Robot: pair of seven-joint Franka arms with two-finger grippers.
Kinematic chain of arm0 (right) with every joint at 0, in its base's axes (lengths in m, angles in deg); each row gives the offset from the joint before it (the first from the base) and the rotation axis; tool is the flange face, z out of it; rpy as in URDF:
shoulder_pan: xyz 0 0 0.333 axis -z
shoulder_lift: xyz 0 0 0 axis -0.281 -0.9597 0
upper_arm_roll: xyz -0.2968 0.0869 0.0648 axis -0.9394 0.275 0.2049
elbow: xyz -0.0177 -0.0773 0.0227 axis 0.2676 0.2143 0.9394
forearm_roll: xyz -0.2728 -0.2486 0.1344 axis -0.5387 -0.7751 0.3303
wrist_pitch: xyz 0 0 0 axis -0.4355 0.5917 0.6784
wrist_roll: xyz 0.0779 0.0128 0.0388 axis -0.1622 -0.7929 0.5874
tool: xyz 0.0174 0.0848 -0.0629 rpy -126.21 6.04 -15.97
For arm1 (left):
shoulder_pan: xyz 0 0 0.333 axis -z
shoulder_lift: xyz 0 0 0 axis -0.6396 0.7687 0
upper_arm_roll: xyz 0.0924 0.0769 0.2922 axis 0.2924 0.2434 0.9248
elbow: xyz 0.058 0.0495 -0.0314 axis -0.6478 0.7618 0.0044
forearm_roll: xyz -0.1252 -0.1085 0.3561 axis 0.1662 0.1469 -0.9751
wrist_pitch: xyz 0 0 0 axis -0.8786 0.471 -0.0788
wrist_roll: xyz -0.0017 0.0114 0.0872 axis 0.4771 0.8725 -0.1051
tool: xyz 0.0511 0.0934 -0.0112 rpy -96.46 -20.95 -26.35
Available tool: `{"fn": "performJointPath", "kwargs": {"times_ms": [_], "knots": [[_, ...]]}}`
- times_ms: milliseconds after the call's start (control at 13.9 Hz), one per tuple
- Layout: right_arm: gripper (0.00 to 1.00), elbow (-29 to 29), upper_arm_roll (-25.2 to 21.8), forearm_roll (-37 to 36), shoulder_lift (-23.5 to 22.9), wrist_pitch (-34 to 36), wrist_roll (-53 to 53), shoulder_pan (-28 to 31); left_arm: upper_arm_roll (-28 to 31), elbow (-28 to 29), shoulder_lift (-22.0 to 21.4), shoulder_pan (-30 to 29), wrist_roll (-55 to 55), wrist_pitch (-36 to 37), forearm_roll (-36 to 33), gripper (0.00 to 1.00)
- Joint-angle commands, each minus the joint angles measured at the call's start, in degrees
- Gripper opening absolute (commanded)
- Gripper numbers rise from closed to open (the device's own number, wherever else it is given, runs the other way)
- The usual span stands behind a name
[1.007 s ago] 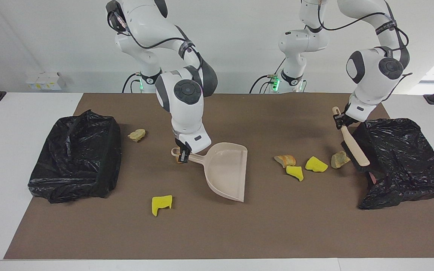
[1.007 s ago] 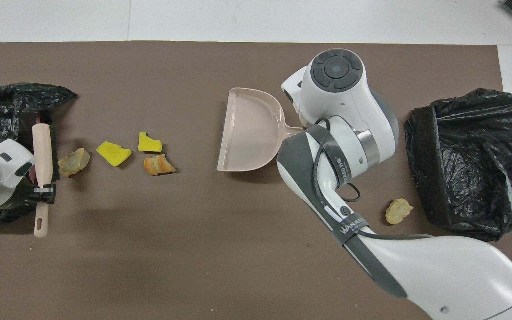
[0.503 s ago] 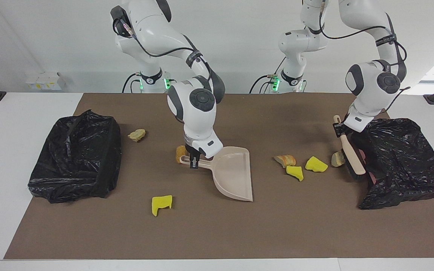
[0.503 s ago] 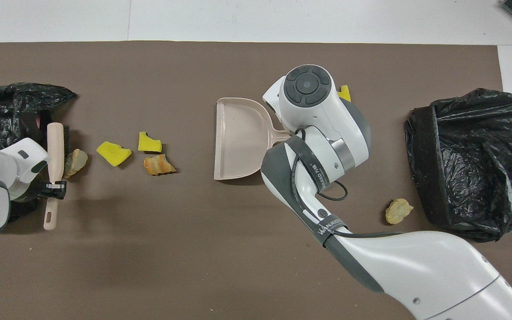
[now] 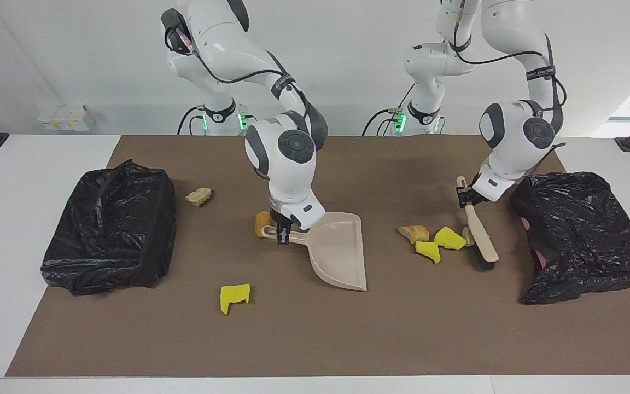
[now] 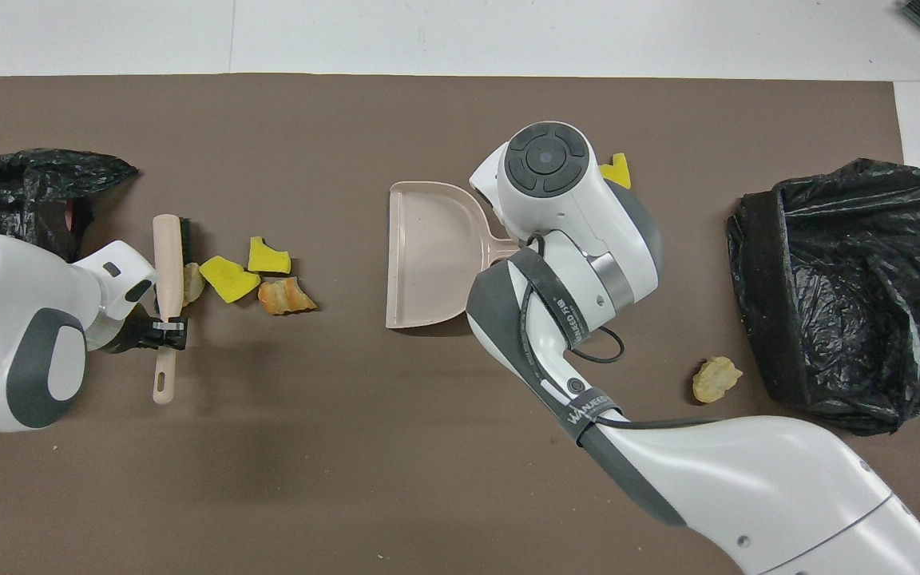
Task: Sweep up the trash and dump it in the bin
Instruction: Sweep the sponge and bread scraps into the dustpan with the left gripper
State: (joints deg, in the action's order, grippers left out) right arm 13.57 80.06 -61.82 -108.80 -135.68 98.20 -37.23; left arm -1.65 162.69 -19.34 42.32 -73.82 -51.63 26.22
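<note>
My right gripper [image 5: 282, 236] is shut on the handle of the beige dustpan [image 5: 337, 251] [image 6: 432, 251], which rests mid-mat with its mouth toward the left arm's end. My left gripper [image 5: 465, 196] [image 6: 163, 331] is shut on the handle of the brush [image 5: 479, 232] [image 6: 166, 271], whose bristles touch the mat. Against the brush lies a tan lump [image 5: 467, 235], pressed to a yellow chunk [image 5: 449, 238] [image 6: 228, 278]. Beside them are another yellow chunk [image 5: 429, 250] and a bread-like lump [image 5: 414, 233] [image 6: 286, 295]. More trash: a yellow piece [image 5: 234, 295] [image 6: 614, 169], a tan lump [image 5: 199, 195] [image 6: 715, 378], an orange lump [image 5: 262, 221].
A bin lined with a black bag [image 5: 110, 230] [image 6: 835, 295] stands at the right arm's end of the brown mat. A second black-bagged bin [image 5: 583, 235] [image 6: 21, 188] stands at the left arm's end, close beside the brush.
The left gripper has drawn the brush away from its bin toward the dustpan, pushing the tan lump into the yellow chunk. The right gripper shifted the dustpan toward the pile, then held still.
</note>
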Motion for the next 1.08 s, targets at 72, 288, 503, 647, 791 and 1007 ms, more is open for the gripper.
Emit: {"fn": "performJointPath", "kwargs": {"times_ms": [72, 288, 503, 647, 791, 1007], "knots": [[0.00, 1.23, 0.49, -1.10, 1.01, -0.64, 2.27, 0.43, 0.38, -0.25, 0.67, 7.09, -3.49, 0.96, 4.66, 0.00], [0.00, 1.23, 0.49, -1.10, 1.01, -0.73, 2.27, 0.43, 0.38, -0.16, 0.50, 13.77, -12.27, 0.26, 7.39, 0.00], [0.00, 1.23, 0.49, -1.10, 1.01, -0.64, 2.27, 0.43, 0.38, -0.25, 1.73, 18.18, -14.84, -2.98, 11.43, 0.00], [0.00, 1.14, 0.49, -1.19, 1.01, -0.73, 2.18, 0.35, 0.29, -0.60, 2.69, 20.99, -17.21, -3.87, 13.02, 0.00], [0.00, 1.14, 0.49, -1.10, 1.01, -0.64, 2.27, 0.35, 0.11, -0.69, 2.96, 24.76, -20.46, -6.58, 15.56, 0.00], [0.00, 1.14, 0.49, -1.19, 1.01, -0.64, 2.27, 0.35, -0.24, -4.63, 4.27, 28.55, -21.87, -7.04, 22.50, 0.00]]}}
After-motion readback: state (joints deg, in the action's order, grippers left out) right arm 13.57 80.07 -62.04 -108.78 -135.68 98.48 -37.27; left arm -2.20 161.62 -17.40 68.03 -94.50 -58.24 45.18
